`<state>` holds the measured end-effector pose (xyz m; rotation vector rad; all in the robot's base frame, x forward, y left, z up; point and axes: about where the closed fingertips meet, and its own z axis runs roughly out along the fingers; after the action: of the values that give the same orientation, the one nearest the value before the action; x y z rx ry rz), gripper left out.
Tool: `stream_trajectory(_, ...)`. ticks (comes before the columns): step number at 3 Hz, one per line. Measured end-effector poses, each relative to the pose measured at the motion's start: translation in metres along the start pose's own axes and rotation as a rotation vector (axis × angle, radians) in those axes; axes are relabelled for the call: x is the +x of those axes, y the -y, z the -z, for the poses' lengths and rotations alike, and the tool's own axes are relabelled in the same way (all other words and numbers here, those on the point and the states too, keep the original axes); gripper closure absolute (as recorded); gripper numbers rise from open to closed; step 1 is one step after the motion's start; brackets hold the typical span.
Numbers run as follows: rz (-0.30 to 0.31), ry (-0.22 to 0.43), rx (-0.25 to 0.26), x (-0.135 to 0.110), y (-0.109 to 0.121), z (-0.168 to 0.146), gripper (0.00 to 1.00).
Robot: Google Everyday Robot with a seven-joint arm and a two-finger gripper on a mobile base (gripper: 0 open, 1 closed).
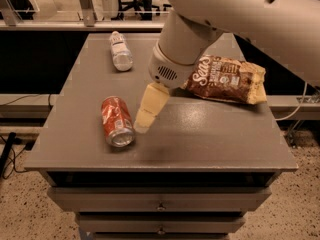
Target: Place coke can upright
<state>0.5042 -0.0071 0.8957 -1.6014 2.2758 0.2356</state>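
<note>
The red coke can (pixel 117 121) lies on its side on the left front part of the grey table (pixel 210 139), its silver end facing the front edge. My gripper (pixel 143 123) hangs from the big white arm and sits just right of the can, its cream-coloured fingers low over the tabletop and close to the can's side. It holds nothing that I can see.
A clear plastic bottle with a white label (pixel 120 51) lies on its side at the back left. A brown snack bag (pixel 226 78) lies at the back right, partly behind the arm. Drawers sit below the table's front edge.
</note>
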Motion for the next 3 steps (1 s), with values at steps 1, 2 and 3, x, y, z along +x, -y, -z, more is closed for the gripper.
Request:
stream_trajectory(1, -0.08, 0.0, -0.001, -0.001, -0.002, 0.0, 0.0)
stream_trajectory(2, -0.08, 0.0, -0.001, -0.001, -0.002, 0.0, 0.0)
stream_trajectory(3, -0.167, 0.058, -0.019, -0.015, -0.003, -0.009, 0.0)
